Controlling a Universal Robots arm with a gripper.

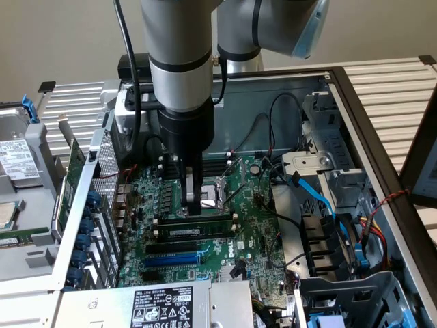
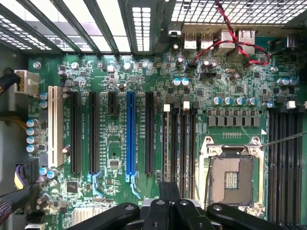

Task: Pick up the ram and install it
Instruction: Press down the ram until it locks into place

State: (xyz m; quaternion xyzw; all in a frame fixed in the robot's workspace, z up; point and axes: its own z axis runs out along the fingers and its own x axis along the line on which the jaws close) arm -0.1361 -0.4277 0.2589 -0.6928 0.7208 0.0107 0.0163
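Ram (image 1: pixel 198 231) label unreadable, perhaps seated — gripper (image 1: pixel 194 205) closed

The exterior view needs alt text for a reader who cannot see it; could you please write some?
A robot arm's shut pincer reaches down into an open computer case, its tip at the ram, a dark-green stick lying along the motherboard. A blue slot lies just in front of it.
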